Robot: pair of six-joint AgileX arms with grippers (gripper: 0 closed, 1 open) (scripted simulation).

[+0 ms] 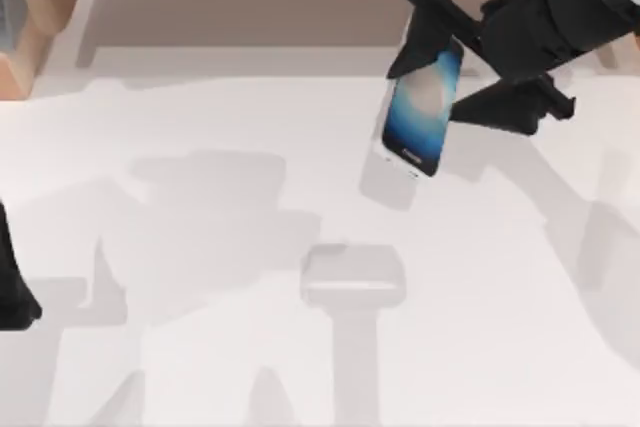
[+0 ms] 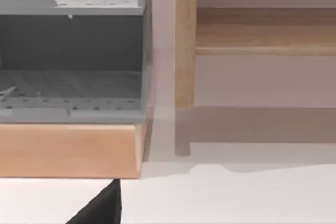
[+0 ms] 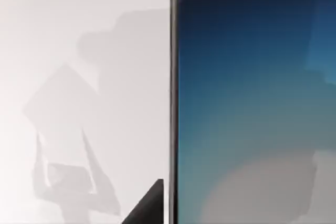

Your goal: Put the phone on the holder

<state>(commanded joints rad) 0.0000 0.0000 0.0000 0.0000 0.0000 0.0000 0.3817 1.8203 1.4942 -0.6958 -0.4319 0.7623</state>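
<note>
I am holding the phone [image 1: 423, 107] in my right jaws [image 1: 462, 75] at the upper right of the top view, the jaws pinching it across its upper portion, one finger showing beyond its upper left edge and the other at its right edge. The phone is hanging clear of the desk [image 1: 200, 347], its own shadow lying just below it on the white surface, which I judge to mean it is lifted, not resting. Its long axis is running from upper right to lower left of the frame, tilted slightly off vertical, screen facing up toward the overhead camera. A shadow [image 1: 353, 275], a pale block shape near the centre of the frame, is sitting below and to the left of the phone, well apart from it. In the right wrist view the phone's blue screen [image 3: 252, 103] is filling the right half, with the shadow of the jaws and phone visible small in the lower left. My left arm [image 1: 15, 292] is parked at the left edge of the top view; I cannot tell the state of its jaws. In my judgement, the coming move turns on carrying the phone up and out of the top view.
</note>
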